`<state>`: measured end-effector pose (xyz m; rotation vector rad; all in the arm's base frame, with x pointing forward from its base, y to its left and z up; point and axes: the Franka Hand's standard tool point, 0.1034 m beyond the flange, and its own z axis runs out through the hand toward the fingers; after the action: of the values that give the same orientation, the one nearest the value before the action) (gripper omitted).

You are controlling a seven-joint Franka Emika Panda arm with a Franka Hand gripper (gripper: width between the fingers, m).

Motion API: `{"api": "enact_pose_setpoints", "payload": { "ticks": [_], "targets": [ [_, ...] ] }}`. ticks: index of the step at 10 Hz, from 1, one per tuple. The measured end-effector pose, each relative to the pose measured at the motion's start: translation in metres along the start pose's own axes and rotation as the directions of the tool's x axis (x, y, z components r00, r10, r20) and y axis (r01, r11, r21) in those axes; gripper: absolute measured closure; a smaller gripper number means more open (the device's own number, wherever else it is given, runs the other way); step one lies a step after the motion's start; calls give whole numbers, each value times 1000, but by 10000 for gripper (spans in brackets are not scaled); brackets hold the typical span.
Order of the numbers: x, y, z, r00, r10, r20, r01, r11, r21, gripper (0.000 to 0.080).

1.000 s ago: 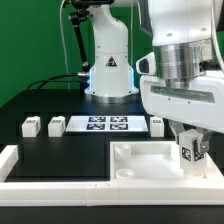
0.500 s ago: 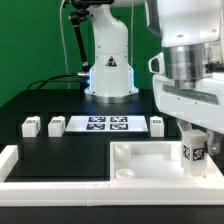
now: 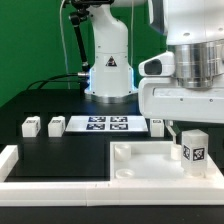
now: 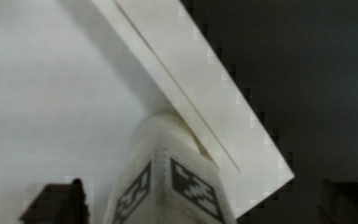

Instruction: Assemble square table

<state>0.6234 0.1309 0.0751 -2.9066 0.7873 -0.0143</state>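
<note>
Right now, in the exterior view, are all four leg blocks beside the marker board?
No: three leg blocks sit beside the marker board; the fourth stands on the square slab.

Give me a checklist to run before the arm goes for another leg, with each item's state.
1. Gripper open, not clamping the standing leg: ok.
2. Standing leg upright on the tabletop, near its corner at the exterior view's right: ok.
3. Standing leg seated tight in the tabletop: cannot tell.
4. Gripper high enough to clear the standing leg's top: cannot tell.
5. Three loose legs upright on the table, at either end of the marker board: ok.
</note>
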Motion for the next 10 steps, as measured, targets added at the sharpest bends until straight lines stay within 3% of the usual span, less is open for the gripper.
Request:
{"api": "enact_pose_setpoints", "payload": {
  "ticks": [3, 6, 8, 10],
  "targets": [
    [4, 3, -1, 960, -281, -5, 281, 960, -9, 150],
    [5, 1, -2, 832, -554, -12, 553, 831, -55, 150],
    [6, 1, -2, 840, -543, -16, 542, 839, -52, 150],
    [6, 1, -2, 849, -529, -16, 527, 848, -51, 410]
  ]
}}
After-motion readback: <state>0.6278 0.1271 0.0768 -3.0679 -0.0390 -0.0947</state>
